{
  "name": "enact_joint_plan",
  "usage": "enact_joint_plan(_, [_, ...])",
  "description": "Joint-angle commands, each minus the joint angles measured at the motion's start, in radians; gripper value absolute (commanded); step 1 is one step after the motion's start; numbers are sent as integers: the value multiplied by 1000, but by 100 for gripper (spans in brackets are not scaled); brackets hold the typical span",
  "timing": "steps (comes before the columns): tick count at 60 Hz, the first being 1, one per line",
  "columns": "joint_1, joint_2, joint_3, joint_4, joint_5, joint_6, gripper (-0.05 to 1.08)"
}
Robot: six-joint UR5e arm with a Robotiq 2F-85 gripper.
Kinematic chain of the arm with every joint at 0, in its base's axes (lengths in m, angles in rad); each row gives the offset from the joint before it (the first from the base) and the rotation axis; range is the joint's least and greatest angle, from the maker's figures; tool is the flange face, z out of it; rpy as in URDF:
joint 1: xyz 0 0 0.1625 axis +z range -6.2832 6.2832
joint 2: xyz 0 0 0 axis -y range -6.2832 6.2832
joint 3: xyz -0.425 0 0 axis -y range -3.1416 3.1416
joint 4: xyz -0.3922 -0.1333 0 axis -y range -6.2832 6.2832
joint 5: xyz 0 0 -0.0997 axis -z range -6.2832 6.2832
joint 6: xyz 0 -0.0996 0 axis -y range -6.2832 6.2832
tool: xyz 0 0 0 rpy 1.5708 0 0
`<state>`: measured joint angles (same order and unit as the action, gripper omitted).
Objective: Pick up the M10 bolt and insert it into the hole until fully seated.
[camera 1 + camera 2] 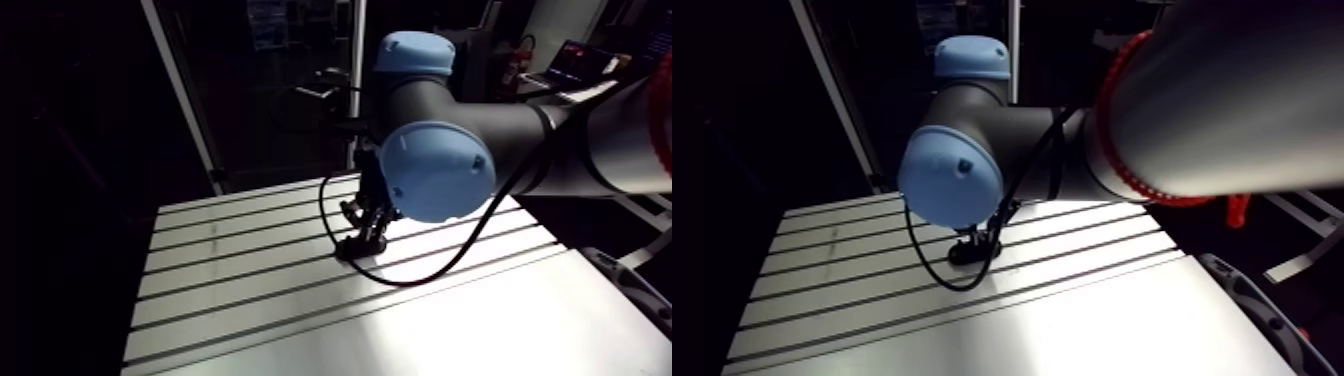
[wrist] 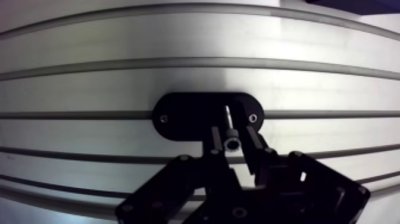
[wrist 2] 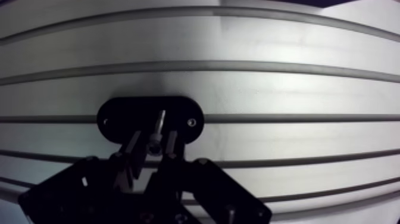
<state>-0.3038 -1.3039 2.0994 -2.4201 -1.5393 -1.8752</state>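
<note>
Nothing legible is recorded. In the wrist view, the M10 bolt (image 2: 229, 126), the black oval plate (image 2: 184, 116), the gripper (image 2: 231, 134) and the slotted table (image 2: 178, 42) carry no readable text, label, brand, number or sign. In the arm view, the light-blue joint caps (image 1: 437, 170) and the table surface likewise show no readable marking.
</note>
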Motion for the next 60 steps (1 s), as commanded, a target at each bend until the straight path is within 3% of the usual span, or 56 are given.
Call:
enact_joint_plan(1, [0, 1, -1, 0, 0, 0, 69])
enact_joint_plan(46, [-1, -2, -8, -2, 0, -2, 82])
enact_joint_plan(60, [0, -10, -29, 1, 8, -3, 87])
